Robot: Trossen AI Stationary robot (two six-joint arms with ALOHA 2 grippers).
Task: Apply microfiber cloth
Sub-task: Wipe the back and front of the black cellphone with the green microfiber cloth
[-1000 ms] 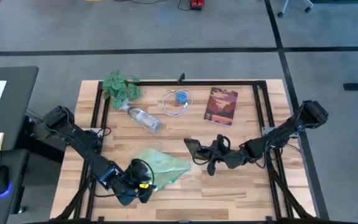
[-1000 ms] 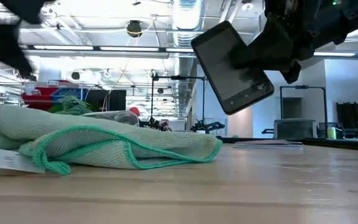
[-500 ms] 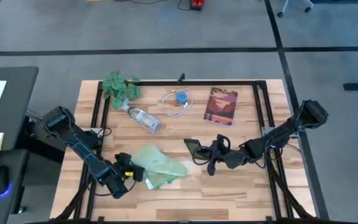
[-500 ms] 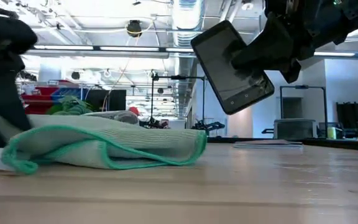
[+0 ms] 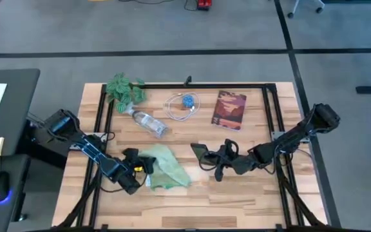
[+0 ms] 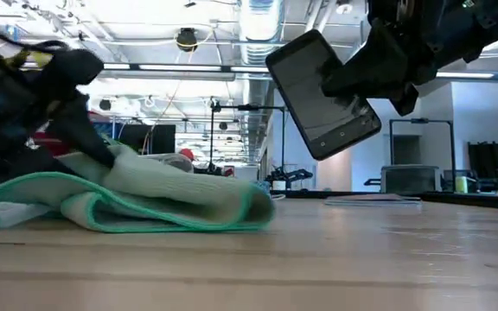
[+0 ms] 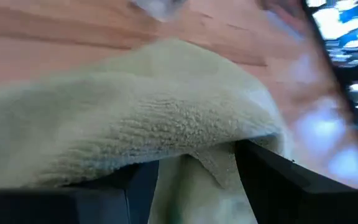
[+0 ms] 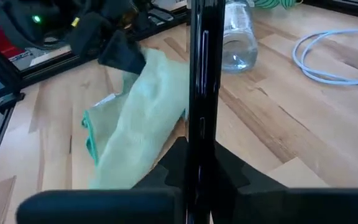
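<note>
1. The left gripper (image 5: 142,165) has its fingers clamped on the soft, pale mint-green microfiber cloth (image 5: 165,169), which trails onto the wooden table (image 5: 250,193) beyond them.
2. The right gripper (image 5: 209,158) has its fingers clamped on a black slab phone (image 6: 322,93), held tilted above the table.

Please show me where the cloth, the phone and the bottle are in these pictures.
cloth (image 5: 166,169): high view, middle of the fabric.
phone (image 6: 322,95): low view, middle of the dark screen.
bottle (image 5: 148,122): high view, clear body.
</note>
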